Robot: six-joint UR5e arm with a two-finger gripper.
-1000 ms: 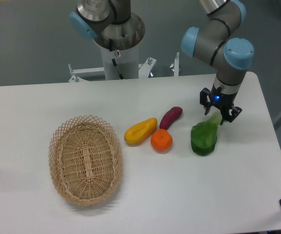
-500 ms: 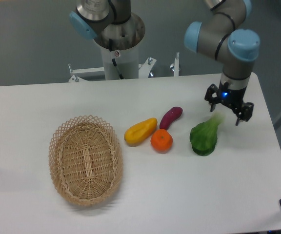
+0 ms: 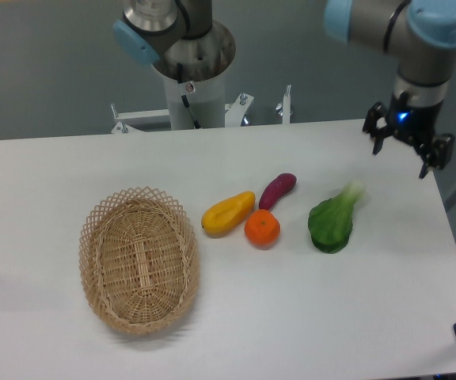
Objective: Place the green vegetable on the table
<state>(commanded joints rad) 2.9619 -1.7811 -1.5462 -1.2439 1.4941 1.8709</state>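
The green vegetable [image 3: 333, 220] lies flat on the white table [image 3: 307, 317], right of centre, its pale stem pointing up and to the right. My gripper [image 3: 402, 157] hangs open above the table's right rear part, well clear of the vegetable, up and to its right. Nothing is between its fingers.
An orange [image 3: 262, 228], a yellow mango-like piece [image 3: 228, 212] and a purple eggplant-like piece [image 3: 277, 190] lie just left of the vegetable. An oval wicker basket [image 3: 138, 259] sits at the left. The robot's base column [image 3: 190, 79] stands behind the table.
The gripper opened off the vegetable's stem, then rose and moved up and to the right. The vegetable settled on the table and stays put.
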